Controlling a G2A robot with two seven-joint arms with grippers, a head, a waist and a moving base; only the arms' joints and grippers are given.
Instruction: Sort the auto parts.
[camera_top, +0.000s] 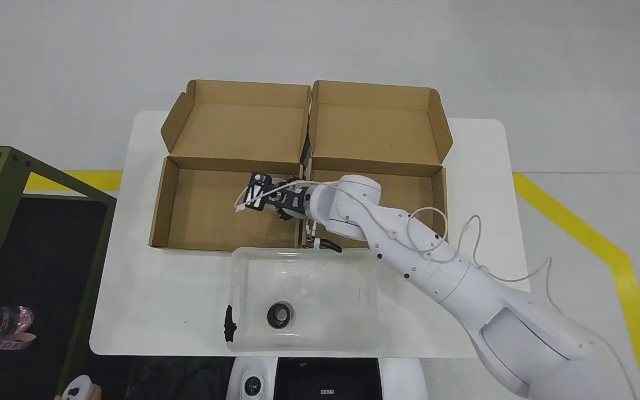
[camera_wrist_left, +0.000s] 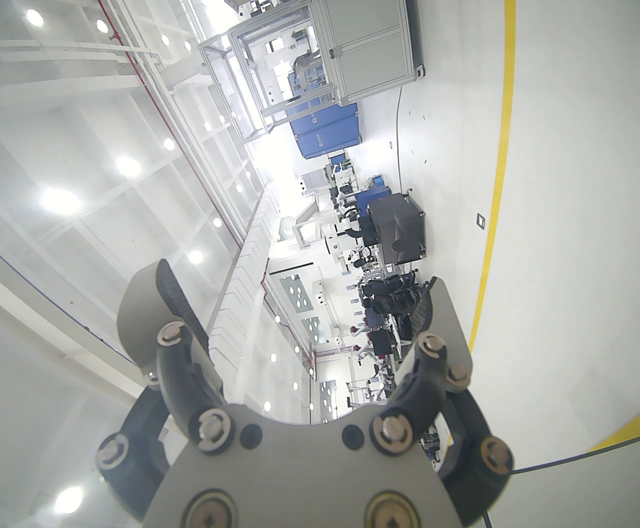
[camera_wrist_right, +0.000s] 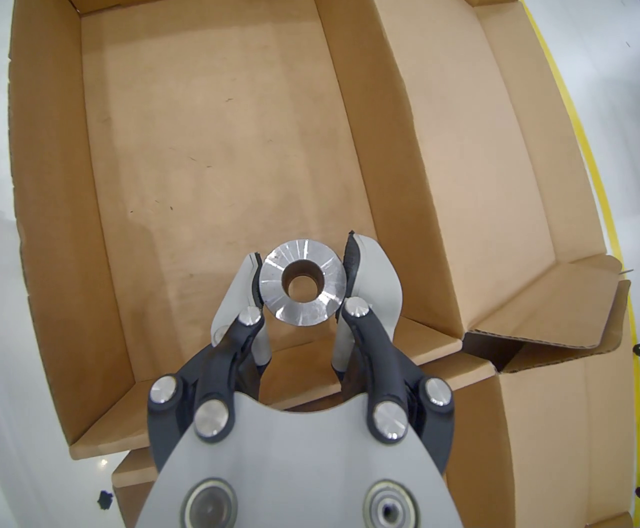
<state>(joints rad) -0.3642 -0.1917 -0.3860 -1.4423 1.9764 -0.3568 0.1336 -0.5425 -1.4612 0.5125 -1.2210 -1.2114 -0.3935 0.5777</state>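
My right gripper (camera_wrist_right: 302, 272) is shut on a shiny metal ring (camera_wrist_right: 303, 289) with a round hole, held above the floor of the left cardboard box (camera_wrist_right: 210, 165). From above, that gripper (camera_top: 260, 191) hangs over the left box (camera_top: 200, 210), near the wall it shares with the right box (camera_top: 420, 190). In the clear plastic bin (camera_top: 350, 285) at the table's front lies a dark ring-shaped part (camera_top: 281, 316), with a small black part (camera_top: 229, 326) at the bin's left end. My left gripper (camera_wrist_left: 300, 295) is open, holds nothing and points out into the room.
Both cardboard boxes have their lids folded back at the far side. A thin white cable (camera_top: 480, 240) loops over the table to the right of the arm. Another small black part (camera_top: 328, 245) hangs from my right arm, seen from above between the boxes and the bin.
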